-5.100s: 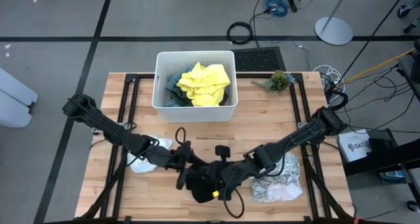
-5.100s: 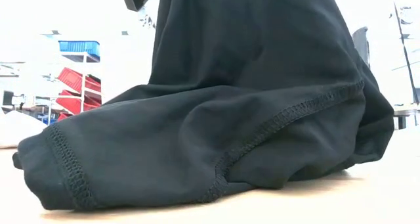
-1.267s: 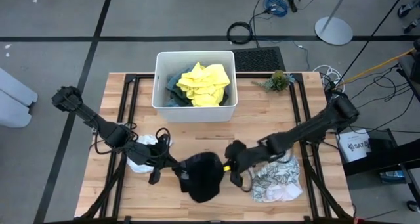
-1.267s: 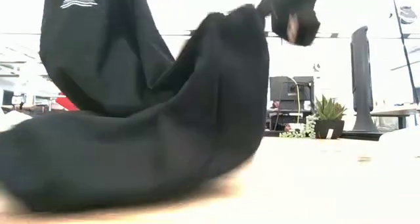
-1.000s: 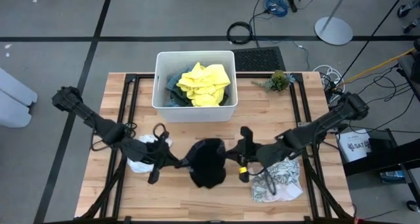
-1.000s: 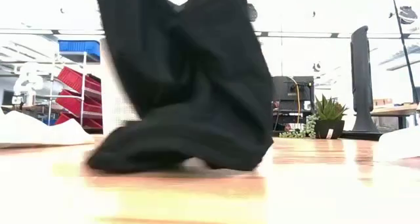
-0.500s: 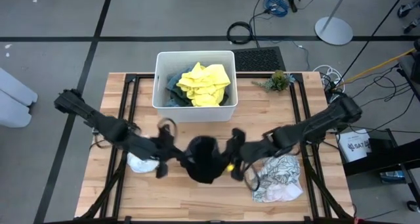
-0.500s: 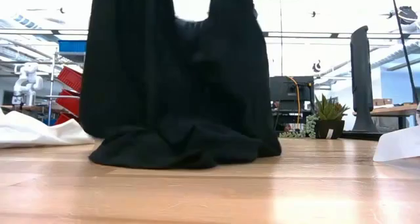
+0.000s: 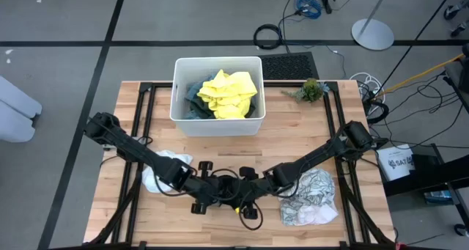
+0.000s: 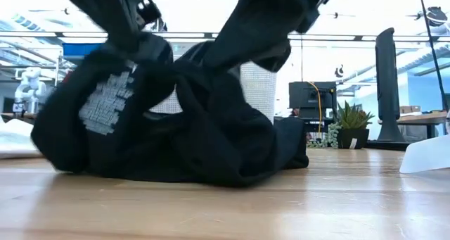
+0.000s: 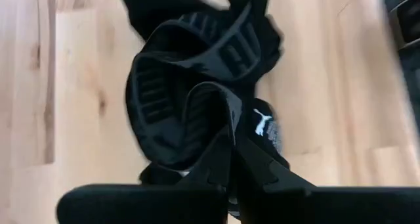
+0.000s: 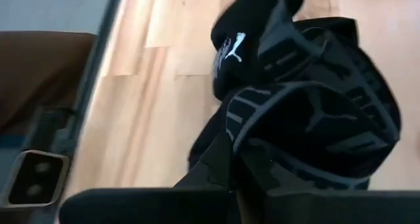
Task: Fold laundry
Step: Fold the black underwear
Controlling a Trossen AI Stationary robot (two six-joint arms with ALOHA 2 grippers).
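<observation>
Both arms low at the near-centre of the table [image 9: 308, 125]: left gripper [image 9: 199, 190] and right gripper [image 9: 253, 195] each clamped tight on the waistband of the black garment [image 10: 183, 138], which is bunched in a heap on the wood between them. Judgement: step is spreading it flat before folding; pull the two grips apart evenly and keep the band level so it doesn't twist. Small white cloth [image 9: 165, 169] just behind the left arm, patterned grey-white cloth [image 9: 311, 199] beside the right. Further back, yellow garment [image 9: 229, 94] heaped in the white tub [image 9: 178, 89].
</observation>
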